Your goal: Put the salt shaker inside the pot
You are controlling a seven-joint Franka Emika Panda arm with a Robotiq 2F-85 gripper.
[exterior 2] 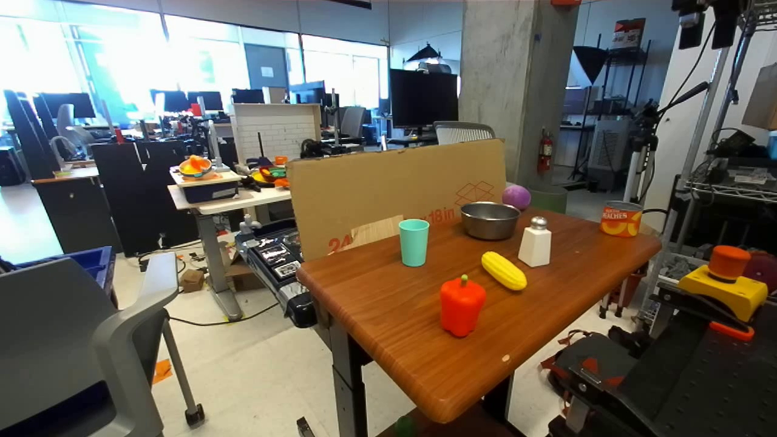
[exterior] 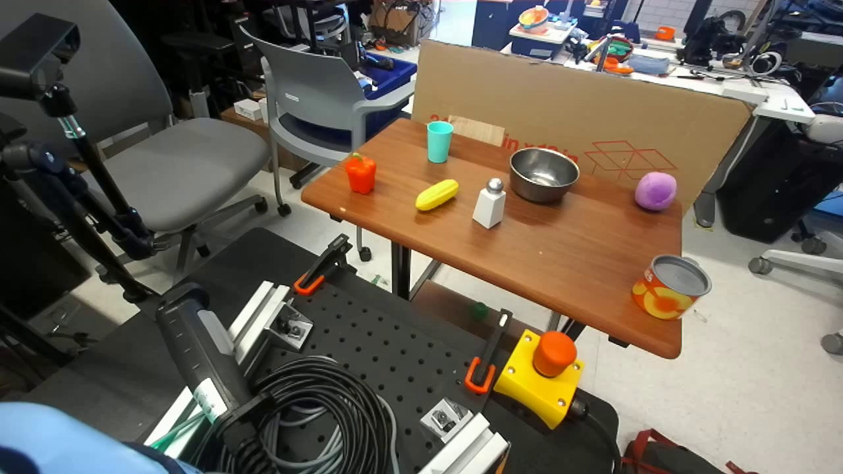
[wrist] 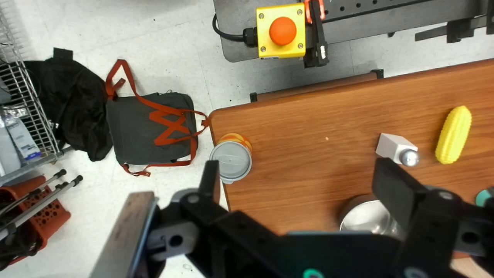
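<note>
The gripper point(wrist: 299, 179) is spread wide, empty. The shaker point(exterior: 489, 207) stands upright on the table point(exterior: 560, 253) near the pot point(exterior: 541, 191), off past one fingertip point(wrist: 393, 185); how far below, I can't quite judge.

Open tabletop point(exterior: 579, 245) separates can point(exterior: 666, 289) and salt shaker point(exterior: 490, 207); near the shaker stands the pot point(exterior: 541, 189)

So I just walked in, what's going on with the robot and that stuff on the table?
Right now nothing is being handled: the end effector is open and holds nothing. The salt shaker stands upright on the table, near the metal pot but apart from it, so it has yet to go inside. A teal cup, a corn cob, a red pepper, a round purple thing and a peach can also sit there.
</note>
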